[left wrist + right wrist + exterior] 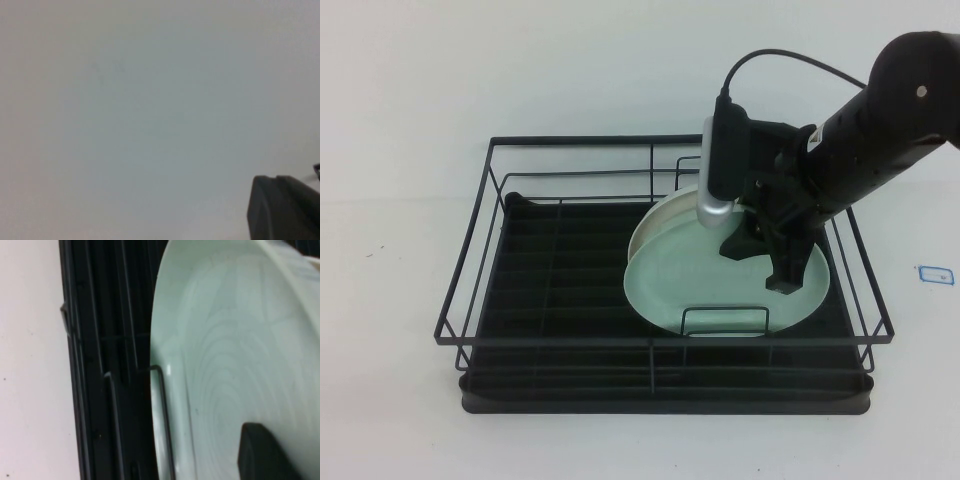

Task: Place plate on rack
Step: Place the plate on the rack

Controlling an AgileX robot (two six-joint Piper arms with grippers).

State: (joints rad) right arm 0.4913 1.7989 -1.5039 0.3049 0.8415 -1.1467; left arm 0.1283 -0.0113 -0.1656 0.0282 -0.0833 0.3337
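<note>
Item: plate (710,285) in rack (570,270), right gripper (765,255) over it.

High view: I log the mint plate leaning tilted inside the rack's right half, its lower edge behind a small wire loop divider (725,320); my right gripper sits over its upper face, grip I cannot tell. Left wrist view: only blank pale surface and a dark corner of my left gripper (285,207), opening unreadable. Right wrist view: plate (240,355) against rack wires (105,365), one dark fingertip (262,452) lying over its face.
</note>
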